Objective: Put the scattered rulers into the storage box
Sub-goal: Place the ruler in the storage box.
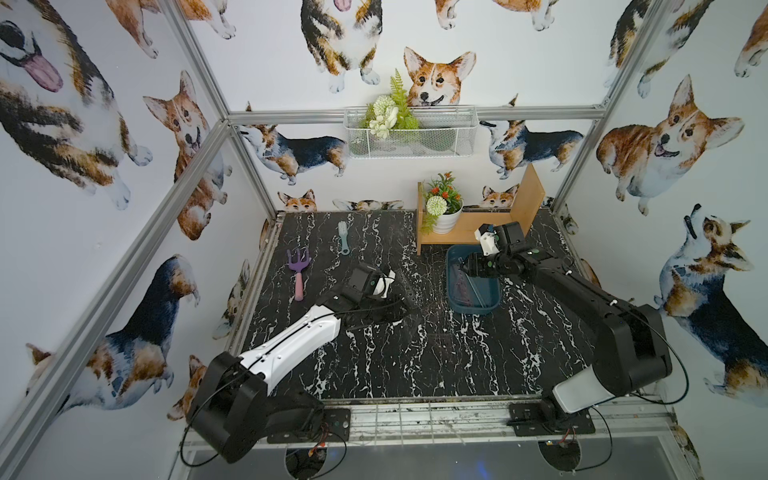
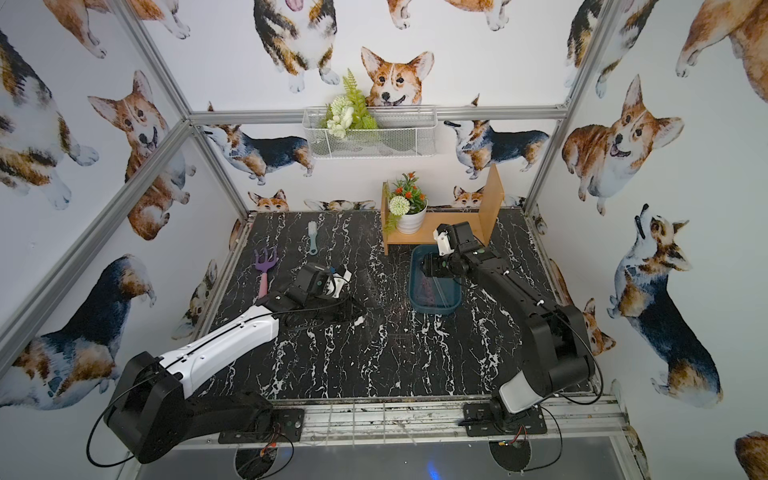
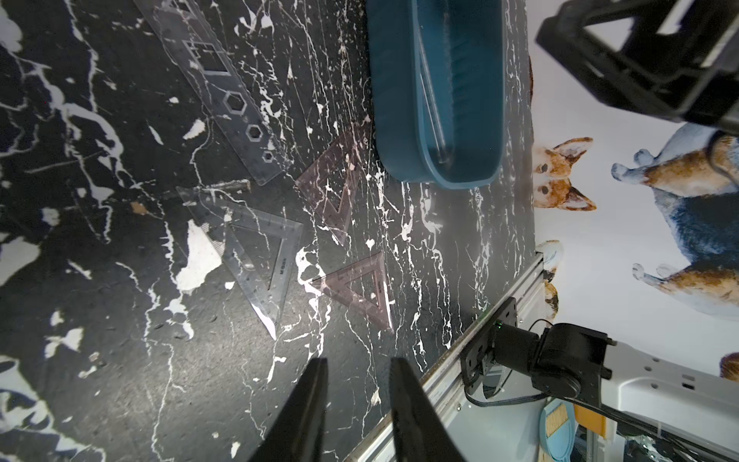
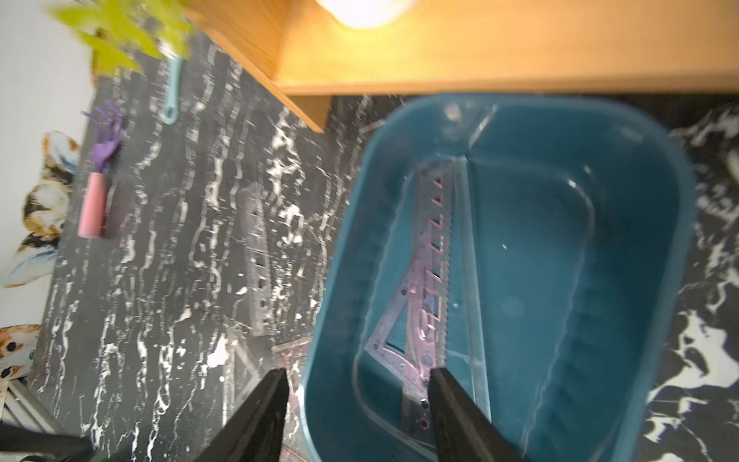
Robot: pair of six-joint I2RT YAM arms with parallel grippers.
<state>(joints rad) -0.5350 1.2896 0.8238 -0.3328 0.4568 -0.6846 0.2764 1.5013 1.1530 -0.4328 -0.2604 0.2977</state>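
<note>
Ruler tidy-up seen partway done: approx. three rulers are seen lying flat inside the storage box [image 1: 473, 308], which is set on the tabletop [image 1: 415, 353] just in front of the wooden shelf [image 1: 461, 232]. They are a purple-tinted straight ruler [image 4: 434, 256], what looks like a purple-tinted set square [image 4: 386, 344] and a clear strip [image 4: 468, 288]. The right gripper [image 4: 358, 376] is held over the box's edge w/ jaws spread wide & nothing gripped. Four more are left out on the marble top beside the box: a long clear stencil ruler [image 3: 224, 88], a clear set square [image 3: 256, 256] and two purple set squares [image 3: 336, 188] [image 3: 356, 288], one just beside the box wall. The left gripper [image 3: 358, 362] is poised above them, jaws narrowly parted, empty. Job is judged under half done; four pick-ups are left.
</note>
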